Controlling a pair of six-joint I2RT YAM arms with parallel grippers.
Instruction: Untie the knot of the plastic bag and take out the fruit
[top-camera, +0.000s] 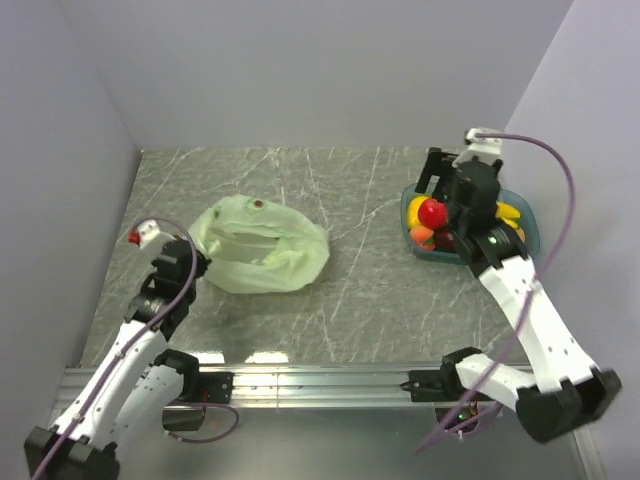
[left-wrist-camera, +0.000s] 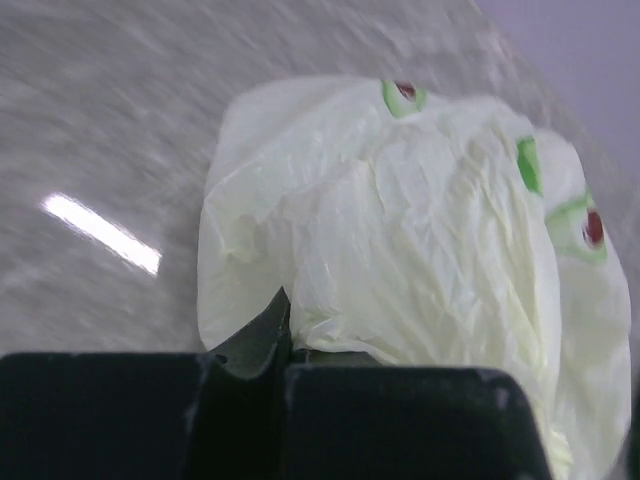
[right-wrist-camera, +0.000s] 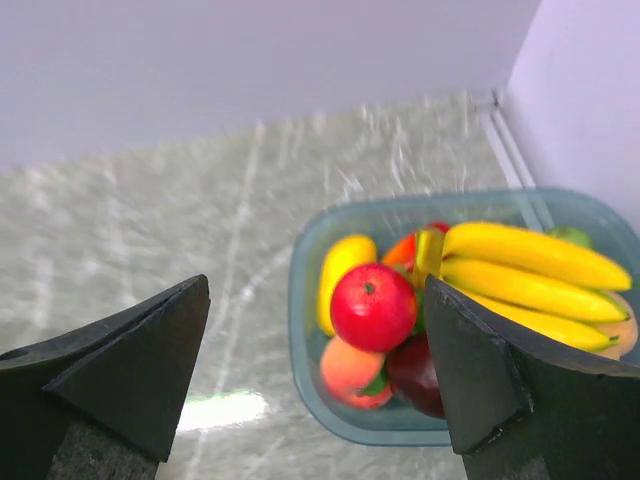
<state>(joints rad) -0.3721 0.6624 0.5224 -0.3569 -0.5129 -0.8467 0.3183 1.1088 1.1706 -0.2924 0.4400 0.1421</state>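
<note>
Left of blue tray (top-camera: 527, 235), well apart: plastic bag (top-camera: 262, 248), crumpled and slack on table (top-camera: 370, 290).
Left gripper (left-wrist-camera: 288, 365): fingers pressed together, at the bag edge farthest from tray; can't tell if film is pinched.
Right gripper (right-wrist-camera: 315, 290): fingers spread wide, over tray, holding nothing.
Inside tray: red apple (right-wrist-camera: 372, 305), bananas (right-wrist-camera: 530, 270), dark purple fruit (right-wrist-camera: 415, 375), piled with mango (right-wrist-camera: 345, 275) and peach (right-wrist-camera: 350, 370).
</note>
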